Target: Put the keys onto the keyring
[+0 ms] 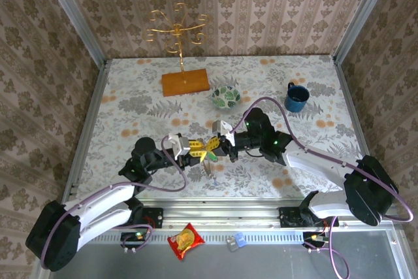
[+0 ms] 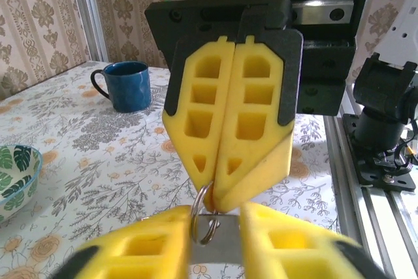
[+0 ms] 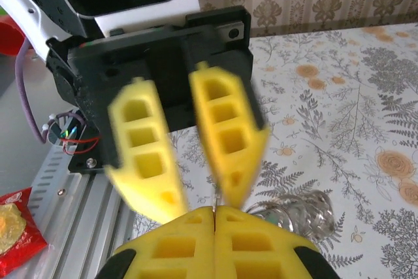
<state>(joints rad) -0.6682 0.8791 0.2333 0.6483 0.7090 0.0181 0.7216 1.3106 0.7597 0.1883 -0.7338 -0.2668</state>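
The left end effector point(image 2: 215, 221) was cut off at 6 o'clock in its own wrist view, so only the blurred tops of its fingers point(image 2: 140, 246) showed. They stood apart, open. A flat grey metal piece point(image 2: 219, 251) sat in the gap, its lower part out of view. Whether the pads touched it could not be told.

The right end effector point(image 2: 214, 194) came down from 12 o'clock in that view. It was shut tight, and its tips pinched the top of the keyring point(image 2: 195, 213). The thin wire loop hung from that pinch to the grey piece, just above the left end effector's gap. Its upper arc was hidden in the seam between the right tips.

In the right wrist view, blurred silvery loops point(image 3: 297, 208) at 3 o'clock of the closed tips were too smeared to name.

From above, both end effectors met mid-worktop point(image 1: 130, 96), the left at 9 o'clock and the right at 3 o'clock. A thin sliver point(image 1: 208, 169) at 6 o'clock of that meeting point was too small to identify.
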